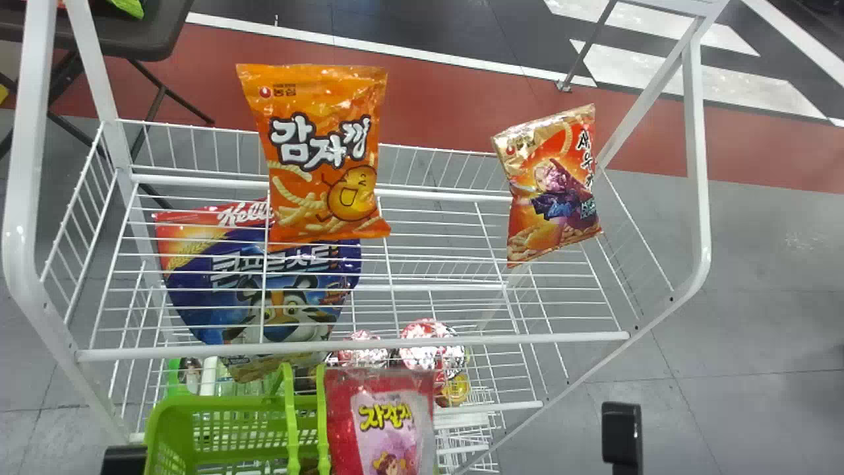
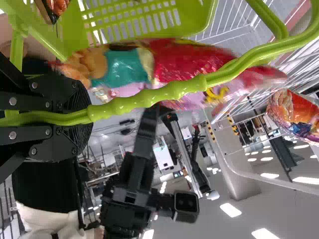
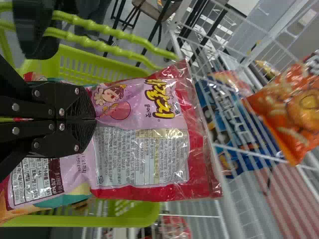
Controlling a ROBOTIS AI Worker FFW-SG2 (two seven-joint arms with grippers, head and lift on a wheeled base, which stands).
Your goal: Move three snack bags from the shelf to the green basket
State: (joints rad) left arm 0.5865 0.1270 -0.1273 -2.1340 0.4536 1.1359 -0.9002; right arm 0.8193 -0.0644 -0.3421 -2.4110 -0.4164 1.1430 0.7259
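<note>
Drop-off stage, by judgement

Right gripper [image 3: 93, 119]: jaws closed on pink bag [image 1: 382, 419], partly over green basket [image 1: 231, 404]. Left gripper [image 2: 89, 117]: jaws closed round handle [image 2: 149, 96]. Best: bring bag fully inside, clear of handles, lower gently, then release. Pink bag: yellow lettering, small-print panel; orange bag [image 1: 320, 158], red-gold bag [image 1: 555, 188] on wire shelf [image 1: 527, 338]: bold lettering

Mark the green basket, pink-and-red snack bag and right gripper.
Green basket [image 1: 231, 403]: head view, on its far rim.
Pink-and-red snack bag [image 3: 139, 154]: right wrist view, on its printed text panel.
Right gripper [image 3: 94, 119]: right wrist view, midway between its fingertips.
</note>
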